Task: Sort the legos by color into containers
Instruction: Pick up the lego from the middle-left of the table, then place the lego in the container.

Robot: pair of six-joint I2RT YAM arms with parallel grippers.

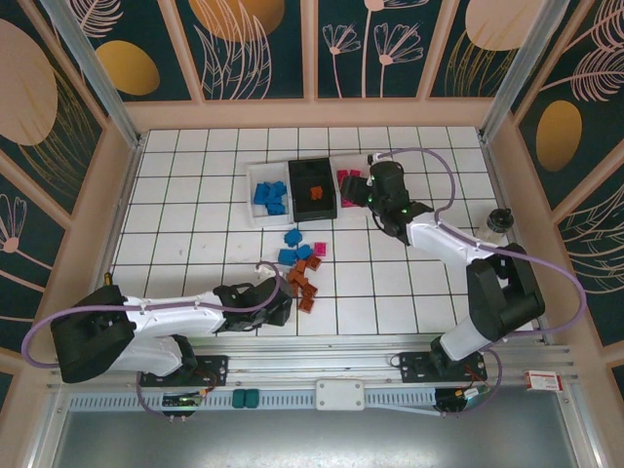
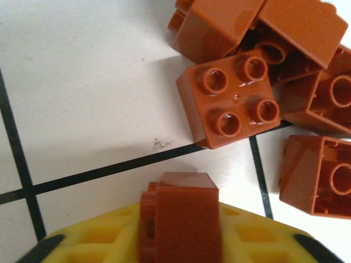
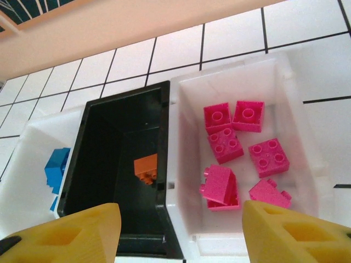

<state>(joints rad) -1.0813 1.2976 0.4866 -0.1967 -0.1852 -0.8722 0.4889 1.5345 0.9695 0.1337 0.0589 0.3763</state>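
Two yellow padded fingers (image 2: 93, 241) of the left end effector (image 1: 281, 304) pinch one orange-brown plastic brick (image 2: 181, 208), the jaws drawn narrow against its sides. Whether that brick touches the white tiled bench (image 1: 195, 205) or is lifted off it cannot be told. Just beyond it lies a cluster of loose orange-brown bricks (image 2: 230, 101). One sits studs up, and the others are tipped or turned hollow side out, several of them touching. In the top view this cluster sits near the middle of the bench, towards the near edge, just beside the left end effector. Further back, a few loose blue bricks (image 1: 292, 246) and one loose magenta-pink brick (image 1: 318, 255) lie between the cluster and the containers.

The right end effector (image 3: 178, 213) stands wide with nothing between its yellow fingers (image 3: 285, 235), hanging above the right white bin of a row of three joined open-top bins. The black middle bin (image 3: 109, 137) holds a single orange-brown brick (image 3: 147, 167). The right white bin (image 3: 285, 82) holds seven magenta-pink bricks (image 3: 225, 145), some studs up and some tipped. The left white bin (image 3: 27, 159) holds a pile of blue bricks (image 3: 57, 167). The row stands at the far middle of the bench, well apart from the left end effector.
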